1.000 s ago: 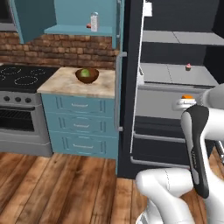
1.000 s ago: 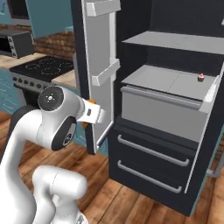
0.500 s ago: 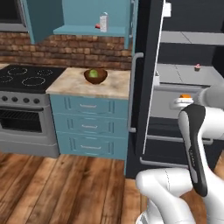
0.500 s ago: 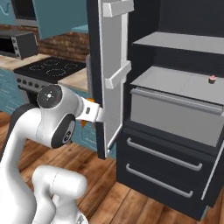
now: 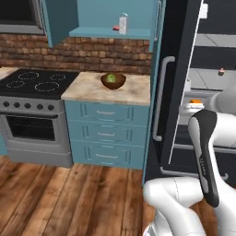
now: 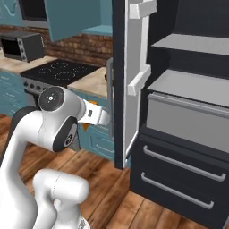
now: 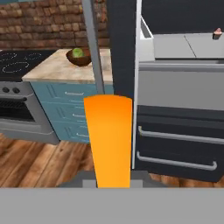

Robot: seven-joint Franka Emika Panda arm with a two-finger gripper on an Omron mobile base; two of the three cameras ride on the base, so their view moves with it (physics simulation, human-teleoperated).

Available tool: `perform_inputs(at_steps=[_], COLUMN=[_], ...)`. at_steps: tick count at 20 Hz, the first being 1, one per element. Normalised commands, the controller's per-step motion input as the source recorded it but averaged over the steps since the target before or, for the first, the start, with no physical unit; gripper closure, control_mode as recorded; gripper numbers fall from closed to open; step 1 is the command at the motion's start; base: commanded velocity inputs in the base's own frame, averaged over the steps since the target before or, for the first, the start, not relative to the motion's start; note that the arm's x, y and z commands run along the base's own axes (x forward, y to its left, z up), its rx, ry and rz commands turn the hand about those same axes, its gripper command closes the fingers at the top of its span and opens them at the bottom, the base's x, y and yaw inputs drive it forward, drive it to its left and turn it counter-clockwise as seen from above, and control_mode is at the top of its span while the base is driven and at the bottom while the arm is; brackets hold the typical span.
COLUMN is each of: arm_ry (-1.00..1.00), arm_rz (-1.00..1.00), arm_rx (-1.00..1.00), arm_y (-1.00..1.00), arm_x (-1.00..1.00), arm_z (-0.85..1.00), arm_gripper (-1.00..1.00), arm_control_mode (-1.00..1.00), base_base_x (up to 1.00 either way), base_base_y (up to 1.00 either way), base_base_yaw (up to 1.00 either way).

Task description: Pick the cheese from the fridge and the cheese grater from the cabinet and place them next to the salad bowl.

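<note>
Cheese (image 7: 108, 140) fills the middle of the hand view as a tall orange wedge, and the hand (image 6: 91, 114) is clamped on it; in the right base view the same orange shows at the wrist, tucked close against the arm. Compared with a second ago, the whole scene slides rightward in the left base view and the fridge door (image 5: 182, 78) moves toward the right edge. That reads as the base driving left, away from the fridge (image 6: 188, 112) and toward the tabletop (image 5: 108, 90), not as any move of the things. The wedge keeps its place in the grip throughout.

Just beyond the hand stands the open fridge door with its grey bar handle (image 7: 93, 43), and the grey inner shelves lie to the right of it. A small pink-topped item (image 7: 215, 33) sits on the lower shelf, too small to name.

Farther off, the salad bowl (image 5: 113, 80) with its lettuce head rests on the tabletop, beside the stove (image 5: 34, 87). Above it, the cabinet (image 5: 110, 18) is open, and the cheese grater (image 5: 122, 23) waits on its shelf.

The fridge half of the fetch looks done. The carry to the bowl seems under way, and the grater is not yet touched.
</note>
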Motion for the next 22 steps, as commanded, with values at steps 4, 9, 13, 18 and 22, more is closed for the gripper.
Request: perform_inputs(at_steps=[4, 9, 13, 18, 22], arm_ry=[0.0, 0.0, 0.0, 0.0, 0.0], arm_rz=[0.0, 0.0, 0.0, 0.0, 0.0], arm_rx=[0.0, 0.0, 0.0, 0.0, 0.0], arm_y=[0.0, 0.0, 0.0, 0.0, 0.0], arm_x=[0.0, 0.0, 0.0, 0.0, 0.0], arm_z=[0.0, 0.0, 0.0, 0.0, 0.0], arm_gripper=[1.0, 1.0, 1.0, 1.0, 1.0], arm_control_mode=[1.0, 1.0, 1.0, 1.0, 1.0], base_base_x=[0.11, 0.34, 0.56, 0.67, 0.69], base_base_y=[0.67, 0.62, 0.53, 0.26, 0.18], base_base_yaw=[0.0, -0.07, -0.14, -0.02, -0.02])
